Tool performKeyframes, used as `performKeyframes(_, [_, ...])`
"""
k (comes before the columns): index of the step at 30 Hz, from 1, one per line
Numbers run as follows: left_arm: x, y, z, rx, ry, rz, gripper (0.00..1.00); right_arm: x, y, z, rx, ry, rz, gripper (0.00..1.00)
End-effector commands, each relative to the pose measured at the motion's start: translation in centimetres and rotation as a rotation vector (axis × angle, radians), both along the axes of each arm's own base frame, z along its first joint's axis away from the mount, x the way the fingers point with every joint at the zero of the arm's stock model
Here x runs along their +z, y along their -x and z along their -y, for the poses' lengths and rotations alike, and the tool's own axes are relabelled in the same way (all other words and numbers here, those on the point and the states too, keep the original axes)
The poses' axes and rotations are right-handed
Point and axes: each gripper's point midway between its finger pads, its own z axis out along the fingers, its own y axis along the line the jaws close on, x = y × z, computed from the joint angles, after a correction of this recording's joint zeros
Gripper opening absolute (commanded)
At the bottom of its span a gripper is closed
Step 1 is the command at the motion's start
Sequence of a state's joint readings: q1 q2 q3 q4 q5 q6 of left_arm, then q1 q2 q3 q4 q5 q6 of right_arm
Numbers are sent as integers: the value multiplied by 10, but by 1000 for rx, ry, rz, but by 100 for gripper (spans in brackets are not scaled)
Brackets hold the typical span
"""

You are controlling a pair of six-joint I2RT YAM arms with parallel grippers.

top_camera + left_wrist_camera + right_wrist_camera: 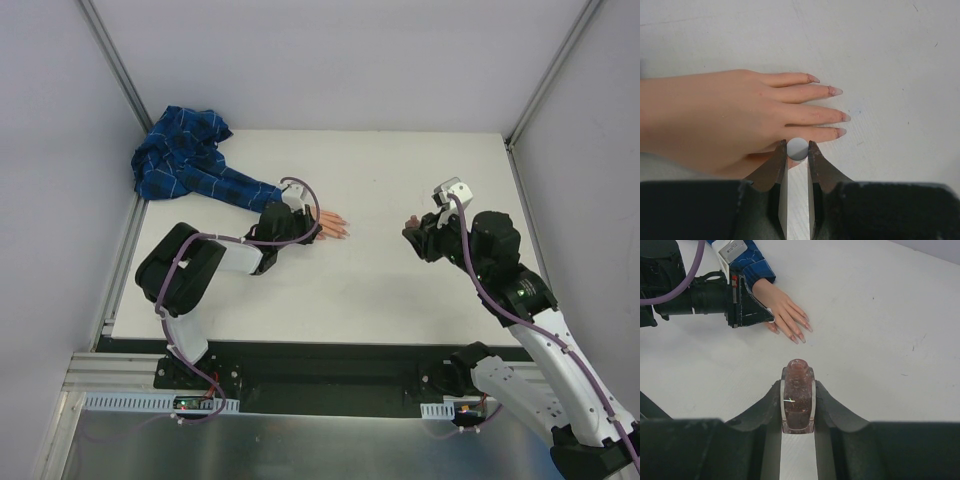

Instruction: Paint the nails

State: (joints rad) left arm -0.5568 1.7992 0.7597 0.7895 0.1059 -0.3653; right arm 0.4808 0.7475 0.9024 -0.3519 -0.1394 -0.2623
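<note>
Two grips | left claw (pixel 797 145): cap (pixel 797 149) near nails (pixel 841 132) | right claw (pixel 798 381): bottle (pixel 798 402)

Bright, even, diffuse light from above; white worktop (pixel 400 290) nearly washed out. Shadows soft, faint, close under hand (pixel 715 115). Wrist views: fingers (pixel 771 172) dark, slightly soft in foreground; sheen on round cap (pixel 797 148), glint on bottle (pixel 798 390). Overhead view sharp.

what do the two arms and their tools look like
The left arm and right arm are built from chunky black jointed links, with white shells on the lower segments. A purple cable runs along each arm. The left tool and right tool each have two dark, curved fingers with a gap between them.
</note>
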Motion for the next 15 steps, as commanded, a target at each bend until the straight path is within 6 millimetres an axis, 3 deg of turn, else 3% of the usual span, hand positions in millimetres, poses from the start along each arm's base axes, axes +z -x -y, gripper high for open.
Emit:
performKeyframes(1, [17,-11,6,-6,9,76,0,16,-5,-4,7,-42,48,0])
performKeyframes(15, [13,-5,17,-58,4,81,0,14,-7,-7,17,-48,42,0])
